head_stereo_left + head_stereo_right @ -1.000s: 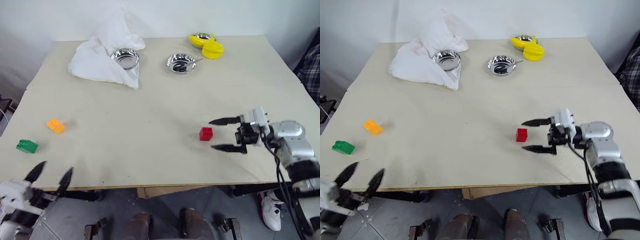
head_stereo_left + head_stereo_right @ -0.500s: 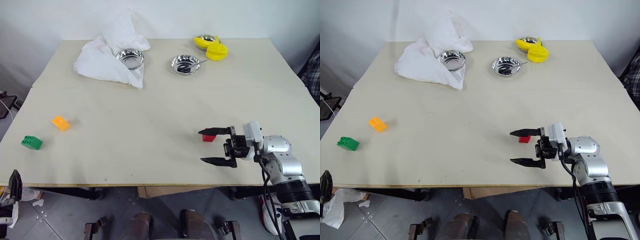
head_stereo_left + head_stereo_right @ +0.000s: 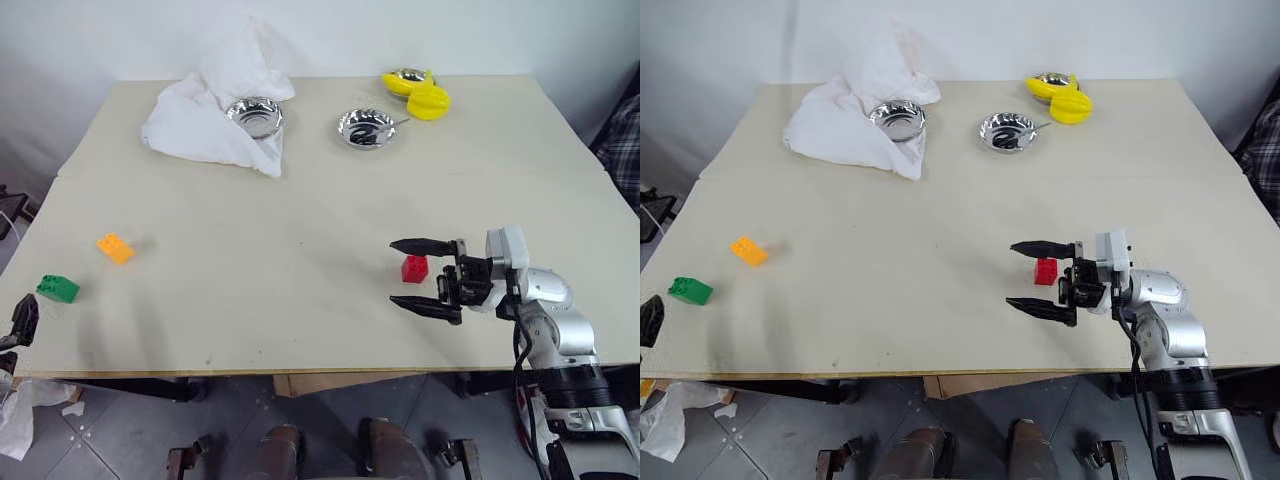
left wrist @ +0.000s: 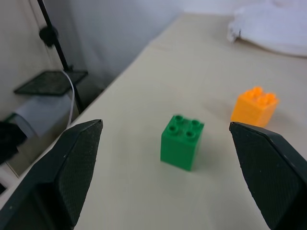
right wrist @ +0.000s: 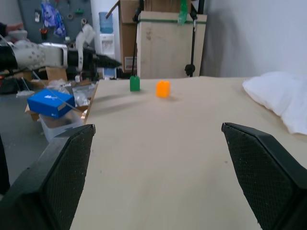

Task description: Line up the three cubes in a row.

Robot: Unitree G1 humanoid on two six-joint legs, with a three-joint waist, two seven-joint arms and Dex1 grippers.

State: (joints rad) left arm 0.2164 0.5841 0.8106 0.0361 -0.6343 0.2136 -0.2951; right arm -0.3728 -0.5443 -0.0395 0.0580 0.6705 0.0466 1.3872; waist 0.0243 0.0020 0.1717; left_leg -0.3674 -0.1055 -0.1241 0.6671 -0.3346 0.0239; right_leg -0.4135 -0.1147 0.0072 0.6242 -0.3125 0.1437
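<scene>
R gripper [image 3: 425,275] spread, now bracketing red cube [image 3: 414,268], prob. not touching | L gripper [image 4: 168,158] spread, swinging toward green cube [image 4: 182,141] at table's [image 3: 300,200] L edge | orange cube [image 3: 115,248] near; no row yet

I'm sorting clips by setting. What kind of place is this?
Probably a robotics lab or workshop. A plain work table holds toy blocks such as the green cube and steel bowls; behind it stand a wooden crate, a tool board and a water bottle.
</scene>
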